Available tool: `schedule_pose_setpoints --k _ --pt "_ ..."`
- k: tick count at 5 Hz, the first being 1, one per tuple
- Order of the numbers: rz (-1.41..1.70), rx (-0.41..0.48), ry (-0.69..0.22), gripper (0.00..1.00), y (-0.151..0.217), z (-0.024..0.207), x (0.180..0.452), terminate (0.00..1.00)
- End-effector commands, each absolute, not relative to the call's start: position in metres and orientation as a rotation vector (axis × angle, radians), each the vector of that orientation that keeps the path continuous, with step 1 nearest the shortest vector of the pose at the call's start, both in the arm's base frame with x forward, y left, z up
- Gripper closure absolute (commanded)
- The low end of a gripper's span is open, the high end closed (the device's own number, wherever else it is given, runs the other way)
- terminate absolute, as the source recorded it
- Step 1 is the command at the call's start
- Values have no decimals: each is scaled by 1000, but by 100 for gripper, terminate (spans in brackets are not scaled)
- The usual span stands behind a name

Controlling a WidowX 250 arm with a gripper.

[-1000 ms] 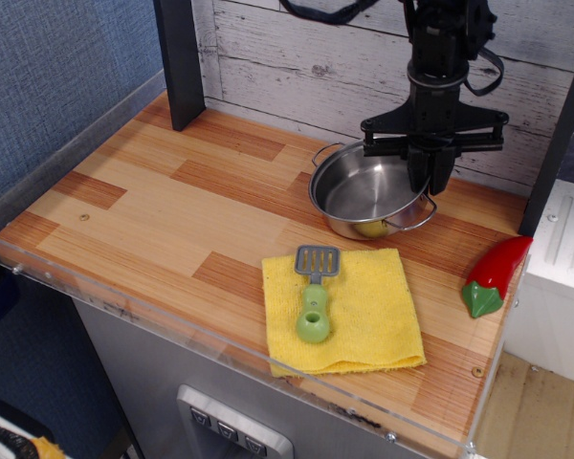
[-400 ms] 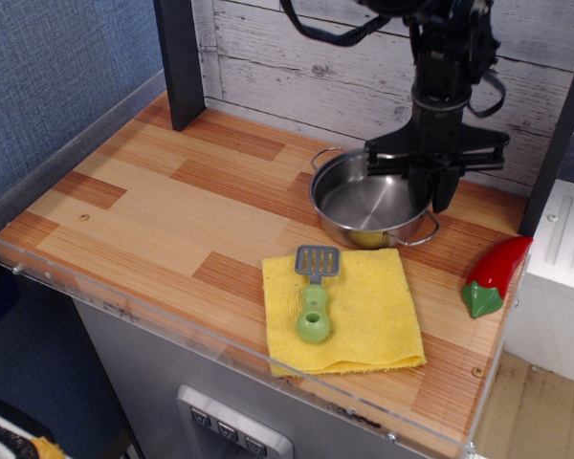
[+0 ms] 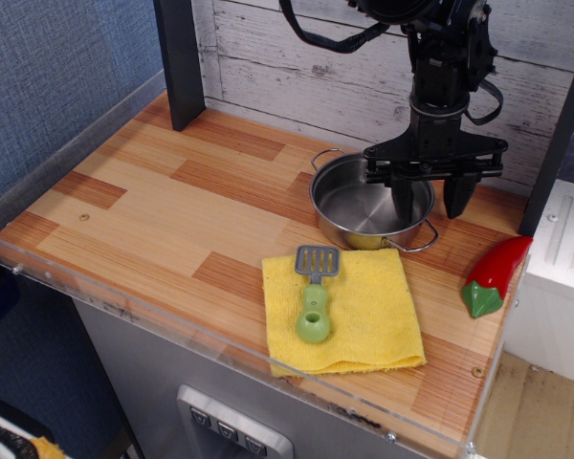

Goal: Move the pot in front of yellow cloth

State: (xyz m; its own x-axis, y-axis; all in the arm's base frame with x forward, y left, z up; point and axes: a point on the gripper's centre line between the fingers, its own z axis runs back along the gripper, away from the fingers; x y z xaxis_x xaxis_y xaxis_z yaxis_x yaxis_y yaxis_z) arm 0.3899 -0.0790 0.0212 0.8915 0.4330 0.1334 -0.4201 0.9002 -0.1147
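The pot sits right of frame centre on the tabletop, just above the cloth. The claw is spread wide, one finger inside the bowl, the other outside its right wall, gripping nothing. Thin polished steel: probably light, rigid, slick. That straddled rim looks the surest hold; the wire handles seem too thin.

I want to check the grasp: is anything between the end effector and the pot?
Nothing visible. The open end effector straddles the right rim of the pot. The green spatula lies apart on the yellow cloth.
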Motion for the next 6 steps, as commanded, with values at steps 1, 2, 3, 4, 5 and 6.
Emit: schedule_pose_setpoints --k 1,2,3,4,5,6 --pt "456 -102 -185 0 -72 40 388 0" --pt "474 -128 -202 0 -70 53 389 0" --pt "487 -151 -258 0 -67 83 391 0" --pt "500 -199 -303 0 -64 109 389 0" --pt "513 -231 -351 0 -58 142 379 0" --pt "564 -218 -363 0 -49 163 365 0"
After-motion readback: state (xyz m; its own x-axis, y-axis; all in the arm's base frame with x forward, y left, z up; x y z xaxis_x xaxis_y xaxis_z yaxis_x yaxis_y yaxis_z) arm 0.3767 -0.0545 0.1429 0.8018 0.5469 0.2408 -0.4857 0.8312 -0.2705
